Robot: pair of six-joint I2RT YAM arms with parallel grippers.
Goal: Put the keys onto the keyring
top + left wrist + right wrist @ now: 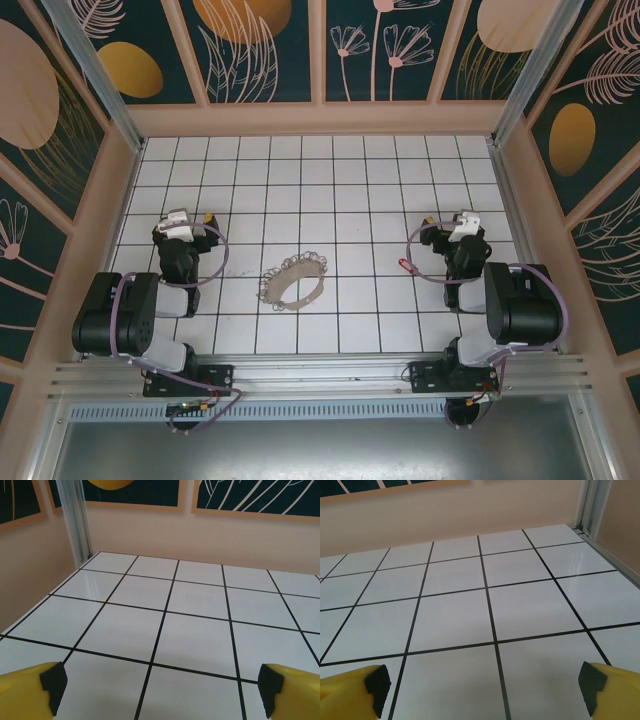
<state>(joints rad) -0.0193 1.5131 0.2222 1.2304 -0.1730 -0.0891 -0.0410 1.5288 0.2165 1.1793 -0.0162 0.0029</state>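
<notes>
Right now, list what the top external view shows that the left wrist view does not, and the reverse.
Top external adds: a chain-like loop lying mid-table, a small red item beside the right arm, and the left arm. Left wrist adds: a close look at the left gripper, its yellow fingers spread wide with nothing between them. Shared: the white gridded table and the beige back wall.

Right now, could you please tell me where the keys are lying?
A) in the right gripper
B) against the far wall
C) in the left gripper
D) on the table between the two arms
D: the top view shows the keys on the table, between the left gripper and right gripper, held by neither.
</notes>
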